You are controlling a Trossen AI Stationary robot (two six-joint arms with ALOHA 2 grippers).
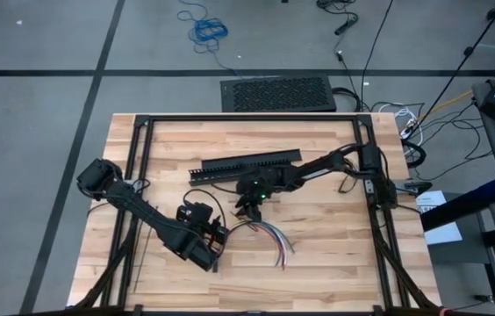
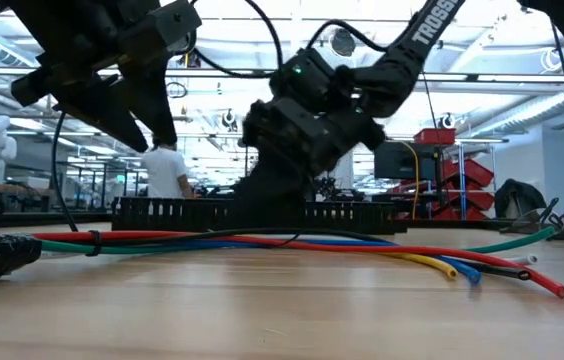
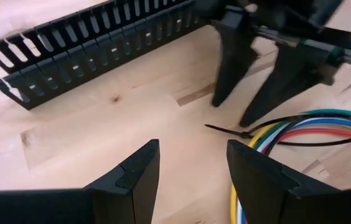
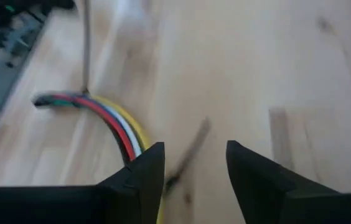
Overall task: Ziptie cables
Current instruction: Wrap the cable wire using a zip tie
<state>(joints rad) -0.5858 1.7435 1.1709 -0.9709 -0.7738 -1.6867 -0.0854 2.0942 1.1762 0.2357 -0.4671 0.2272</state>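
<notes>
The cables (image 1: 265, 233) are a bundle of coloured wires lying flat on the wood, with their ends fanned toward the right (image 2: 502, 268). A thin black ziptie (image 3: 225, 130) is looped around the bundle, and its tail lies on the table. My right gripper (image 1: 249, 211) points down, open, over that tail. The tail (image 4: 191, 149) shows between its fingers, and I cannot tell whether they touch it. My left gripper (image 3: 193, 171) is open and raised (image 2: 137, 115) to the left of the bundle, facing the right gripper (image 3: 231, 112).
A long black slotted channel (image 1: 246, 165) lies just beyond the grippers, toward the far edge. Black frame rails (image 1: 138, 167) run along the table's sides. A person (image 2: 167, 170) stands in the room behind. Bare wood lies toward the near edge (image 1: 318, 281).
</notes>
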